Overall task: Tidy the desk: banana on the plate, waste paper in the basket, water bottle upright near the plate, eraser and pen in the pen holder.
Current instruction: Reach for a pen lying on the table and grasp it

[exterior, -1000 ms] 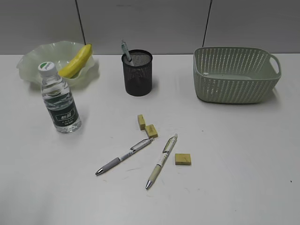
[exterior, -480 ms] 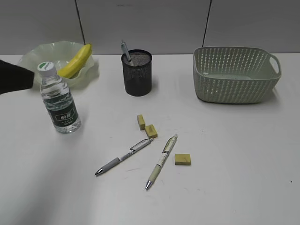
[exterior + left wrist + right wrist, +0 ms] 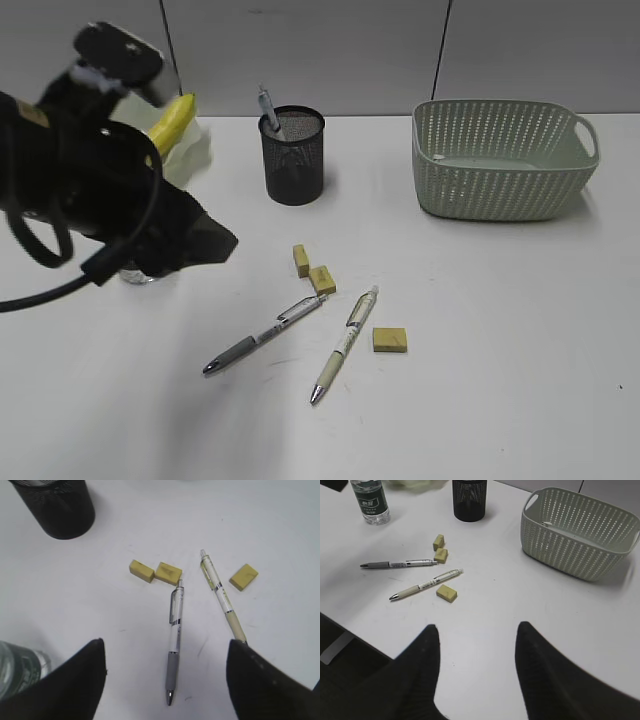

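On my left wrist feed the left gripper [image 3: 167, 680] has its jaws spread wide with nothing between them, hanging over the large white desk [image 3: 500, 350]. Just beyond the gap lies a grey-gripped clear-barrelled pen [image 3: 174, 644], and to its right a beige-barrelled pen [image 3: 220, 594]. Three small yellow erasers sit around the pens' far ends: two side by side [image 3: 141, 571] [image 3: 168, 573], one apart on the right [image 3: 243, 576]. Far left stands the black mesh cylindrical pen holder [image 3: 55, 507], a pen already in it [image 3: 268, 108]. The clear water bottle with the dark green label [image 3: 370, 500] stands upright near left of it. In the exterior view the left arm [image 3: 90, 190] hides most of the wavy pale green plate [image 3: 195, 150]; the yellow banana [image 3: 172, 120] shows above it.

The right gripper [image 3: 476, 645] also has its jaws wide apart and empty, over the near desk. The sage-green perforated plastic basket [image 3: 500, 160] sits far right.
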